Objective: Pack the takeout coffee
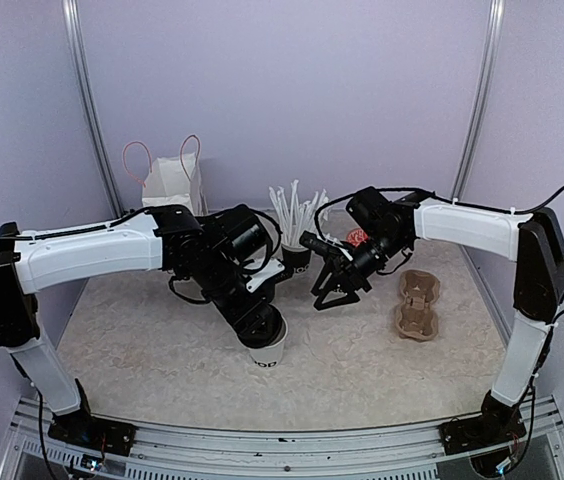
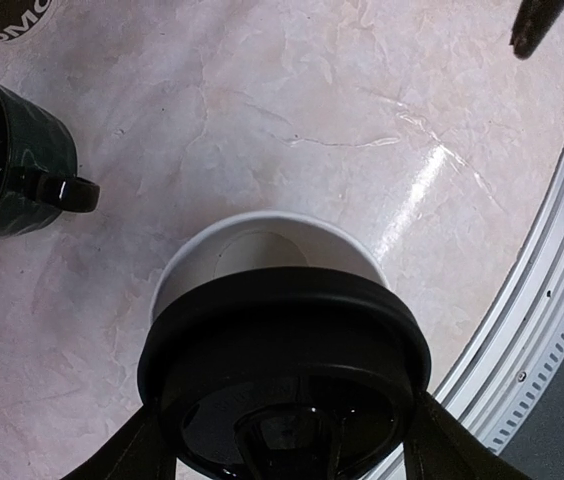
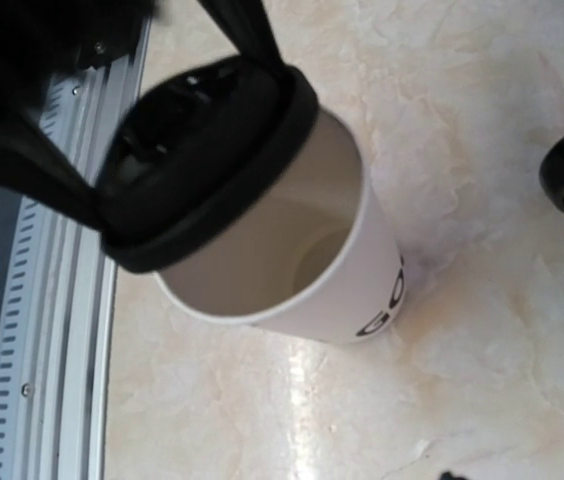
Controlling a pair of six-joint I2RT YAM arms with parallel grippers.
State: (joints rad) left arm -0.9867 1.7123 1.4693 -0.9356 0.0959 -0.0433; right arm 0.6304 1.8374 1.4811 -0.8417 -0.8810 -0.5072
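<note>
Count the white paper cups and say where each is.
1: the white paper cup stands near the table's front edge, beneath the black lid held in the left gripper's jaws. Others may be hidden.

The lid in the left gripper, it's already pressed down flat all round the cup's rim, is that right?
No. The left gripper does hold the lid, but it is not pressed down: it covers only one side of the cup's mouth, and the rest is open with the inside showing. The right wrist view shows this.
</note>
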